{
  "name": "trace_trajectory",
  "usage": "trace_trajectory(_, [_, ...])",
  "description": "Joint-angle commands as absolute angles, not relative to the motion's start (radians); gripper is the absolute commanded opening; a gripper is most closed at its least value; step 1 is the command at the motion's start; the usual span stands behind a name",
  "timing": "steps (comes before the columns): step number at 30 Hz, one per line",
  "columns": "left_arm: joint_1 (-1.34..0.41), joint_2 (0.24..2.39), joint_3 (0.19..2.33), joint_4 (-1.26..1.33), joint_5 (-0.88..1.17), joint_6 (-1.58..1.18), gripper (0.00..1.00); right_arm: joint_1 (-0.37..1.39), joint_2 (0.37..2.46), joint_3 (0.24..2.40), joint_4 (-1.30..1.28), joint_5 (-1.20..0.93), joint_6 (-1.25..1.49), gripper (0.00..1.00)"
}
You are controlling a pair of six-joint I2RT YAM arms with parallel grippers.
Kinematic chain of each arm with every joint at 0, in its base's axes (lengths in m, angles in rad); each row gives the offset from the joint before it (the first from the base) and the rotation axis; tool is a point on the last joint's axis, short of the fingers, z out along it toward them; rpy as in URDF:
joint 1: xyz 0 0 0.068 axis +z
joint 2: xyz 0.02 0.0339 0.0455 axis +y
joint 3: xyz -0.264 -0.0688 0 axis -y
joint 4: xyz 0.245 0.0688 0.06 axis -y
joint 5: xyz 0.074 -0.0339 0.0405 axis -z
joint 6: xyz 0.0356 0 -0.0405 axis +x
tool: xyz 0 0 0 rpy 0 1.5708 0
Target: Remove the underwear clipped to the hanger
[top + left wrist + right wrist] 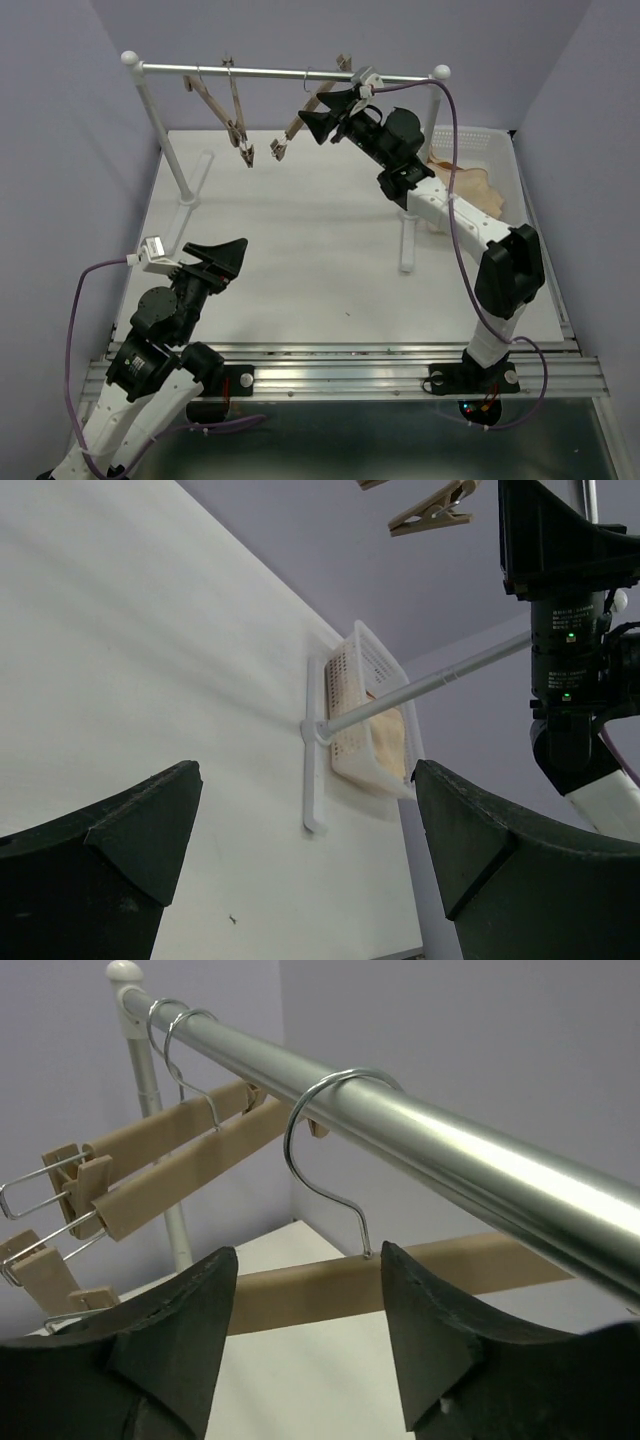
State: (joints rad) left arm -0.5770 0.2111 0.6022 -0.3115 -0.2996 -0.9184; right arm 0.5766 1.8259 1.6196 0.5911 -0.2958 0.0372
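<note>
A wooden hanger (300, 118) hangs by its wire hook on the metal rail (290, 72), with bare clips. My right gripper (320, 115) is up at the rail and open. In the right wrist view its fingers (180, 1330) stand apart just in front of the hanger's bar (300, 1288) without gripping it. The pale beige underwear (475, 185) lies in the white basket (485, 140) at the back right, also visible in the left wrist view as beige underwear (385, 735). My left gripper (232, 255) hovers well above the table at the near left, open and holding nothing (305, 770).
Two more wooden hangers (225, 100) hang empty further left on the rail, seen too from the right wrist as hangers (170, 1145). The rack's white posts stand at the left (165, 130) and right (405, 240). Purple walls enclose the table.
</note>
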Motion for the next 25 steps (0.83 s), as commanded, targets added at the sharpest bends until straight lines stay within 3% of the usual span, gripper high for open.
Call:
trace_trajectory(1, [-0.580, 0.207, 0.601, -0.273, -0.304, -0.911, 0.99, 0.574, 1.678, 1.588, 0.592, -0.249, 0.066, 0.73])
trace_trajectory(2, [-0.580, 0.210, 0.600, -0.270, -0.299, -0.911, 0.99, 0.574, 1.655, 1.574, 0.568, -0.239, 0.089, 0.82])
trace_trajectory(3, [-0.581, 0.215, 0.600, -0.265, -0.292, -0.908, 0.99, 0.574, 1.629, 1.545, 0.551, -0.220, 0.090, 1.00])
trace_trajectory(9, [-0.580, 0.244, 0.578, -0.238, -0.281, -0.900, 0.99, 0.574, 1.378, 1.353, 0.285, -0.051, 0.233, 1.00])
trace_trajectory(16, [-0.580, 0.330, 0.560, -0.196, -0.279, -0.881, 0.99, 0.574, 1.048, 0.981, -0.178, 0.446, 0.557, 1.00])
trace_trajectory(25, [-0.581, 0.377, 0.531, -0.163, -0.330, -0.862, 0.99, 0.574, 0.634, 0.670, -0.325, 0.584, 0.603, 1.00])
